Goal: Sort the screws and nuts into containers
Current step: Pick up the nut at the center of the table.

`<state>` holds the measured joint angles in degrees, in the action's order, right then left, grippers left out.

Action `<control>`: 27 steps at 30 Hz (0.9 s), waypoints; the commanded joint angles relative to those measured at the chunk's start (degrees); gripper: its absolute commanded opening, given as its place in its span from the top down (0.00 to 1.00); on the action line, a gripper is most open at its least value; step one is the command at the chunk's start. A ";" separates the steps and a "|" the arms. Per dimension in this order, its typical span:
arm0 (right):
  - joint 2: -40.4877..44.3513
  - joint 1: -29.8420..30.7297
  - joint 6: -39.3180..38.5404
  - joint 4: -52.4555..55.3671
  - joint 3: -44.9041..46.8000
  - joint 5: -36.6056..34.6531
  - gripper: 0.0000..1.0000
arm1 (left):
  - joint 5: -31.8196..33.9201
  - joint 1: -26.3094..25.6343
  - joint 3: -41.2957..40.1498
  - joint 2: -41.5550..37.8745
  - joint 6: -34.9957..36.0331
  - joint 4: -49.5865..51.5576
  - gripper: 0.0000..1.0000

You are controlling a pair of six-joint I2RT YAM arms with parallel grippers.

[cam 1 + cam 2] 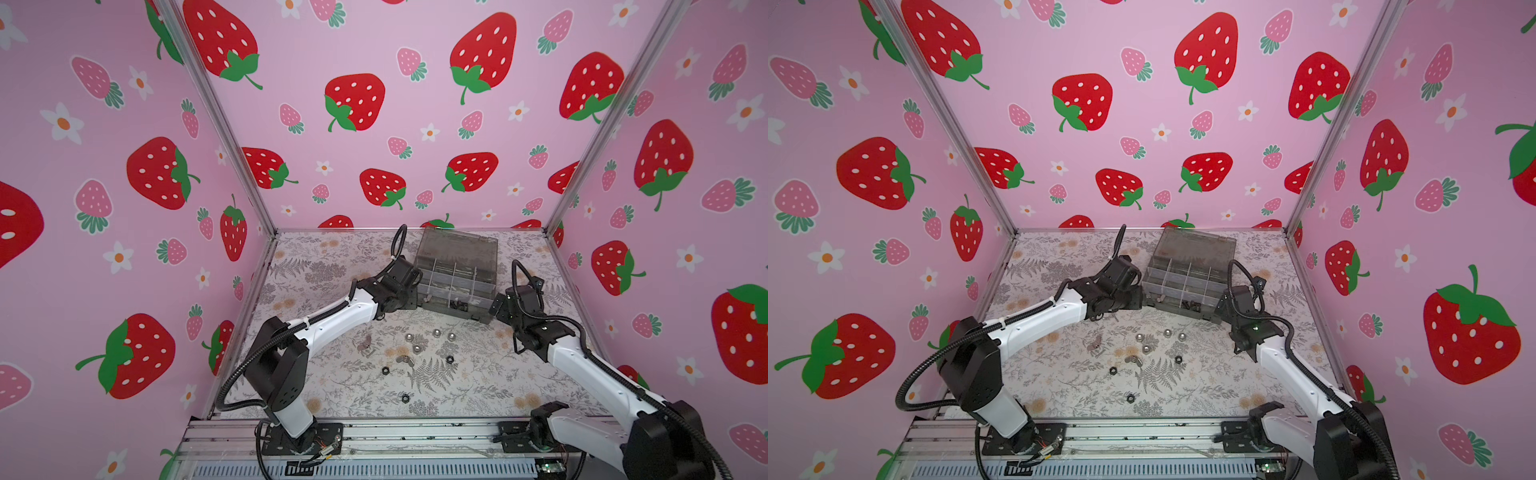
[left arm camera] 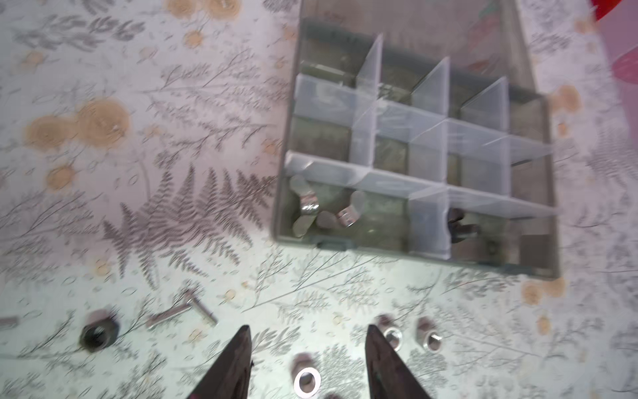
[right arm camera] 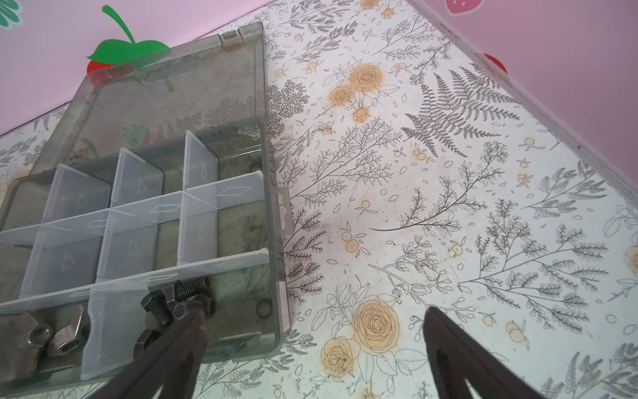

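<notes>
The smoky grey organiser box (image 1: 461, 247) stands open at the back, its containers split by pale dividers. One front compartment holds silver wing nuts (image 2: 307, 207), the one beside it black screws (image 3: 186, 297). My left gripper (image 2: 309, 331) hovers open and holding nothing by the box's front left corner, above a silver nut (image 2: 306, 378) on the table. Loose silver cap nuts (image 1: 436, 332), black hex nuts (image 1: 386, 370), a wing nut (image 1: 405, 360) and a slim silver screw (image 2: 193, 309) lie in front of the box. My right gripper (image 3: 314, 309) is wide open at the box's front right corner, one finger over the screw compartment.
The floral table (image 1: 332, 386) is closed in by pink strawberry walls on three sides. The box's lid (image 3: 172, 96) lies tilted back toward the rear wall. A metal rail (image 1: 374, 436) with both arm bases runs along the front edge.
</notes>
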<state>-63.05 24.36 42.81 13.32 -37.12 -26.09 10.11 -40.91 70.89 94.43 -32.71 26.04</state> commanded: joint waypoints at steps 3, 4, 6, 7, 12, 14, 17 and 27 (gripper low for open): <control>-0.55 -0.37 0.95 0.34 0.00 -0.45 0.00 | 4.15 1.31 -7.33 -4.74 -0.68 6.02 0.44; -0.52 -0.36 1.08 0.35 0.03 -0.45 0.00 | 4.14 1.57 -8.46 -5.04 -0.77 6.62 0.44; -0.44 -0.36 1.32 0.26 0.19 -0.29 0.00 | 3.85 2.07 -10.74 -5.56 -1.10 8.36 0.42; -0.48 -0.36 1.40 0.26 0.20 -0.28 0.00 | 3.66 2.21 -11.63 -5.79 -1.14 8.83 0.40; -0.51 -0.37 1.28 0.32 0.05 -0.28 0.00 | 2.71 2.49 -14.78 -6.32 0.06 11.17 0.38; -0.80 -0.35 1.29 0.31 -0.05 -0.40 0.00 | 2.59 2.89 -15.31 -5.85 0.59 12.05 0.37; -0.85 -0.37 1.31 0.31 -0.05 -0.28 0.00 | 1.04 4.24 -16.04 -4.77 1.32 12.77 0.35; -0.84 -0.37 1.28 0.70 -0.10 -0.53 0.00 | -0.46 6.41 -16.50 -1.54 3.59 12.35 0.37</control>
<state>-63.64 24.36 42.85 13.34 -37.12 -26.06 9.91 -34.92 54.78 91.98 -30.15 37.06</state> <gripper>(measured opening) 0.996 0.633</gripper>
